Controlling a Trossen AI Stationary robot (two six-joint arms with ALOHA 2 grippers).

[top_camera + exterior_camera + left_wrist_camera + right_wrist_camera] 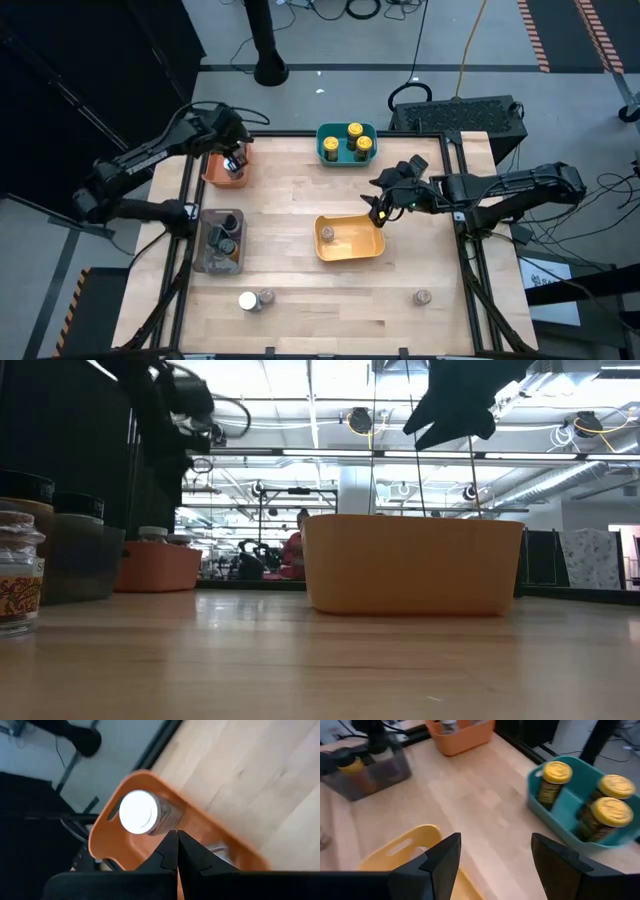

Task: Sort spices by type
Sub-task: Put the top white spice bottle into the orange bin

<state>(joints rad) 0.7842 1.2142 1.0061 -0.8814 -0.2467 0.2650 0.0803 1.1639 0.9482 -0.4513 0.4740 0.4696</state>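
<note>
My left end effector [237, 158], fingers pressed together and empty, sits over the orange bin [212, 174] at upper left. My right end effector [380, 212] hangs parted, empty. I'd drop it squarely onto the lower-right jar [423, 297].

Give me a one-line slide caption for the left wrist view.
Left gripper, shut, over the orange bin holding a white-lidded spice jar.

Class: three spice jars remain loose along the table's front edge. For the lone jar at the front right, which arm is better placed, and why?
The right arm, probably. Its hand hovers open and empty by the yellow bin, on the lone jar's side. The left hand is shut over the orange bin, at the far left.
</note>
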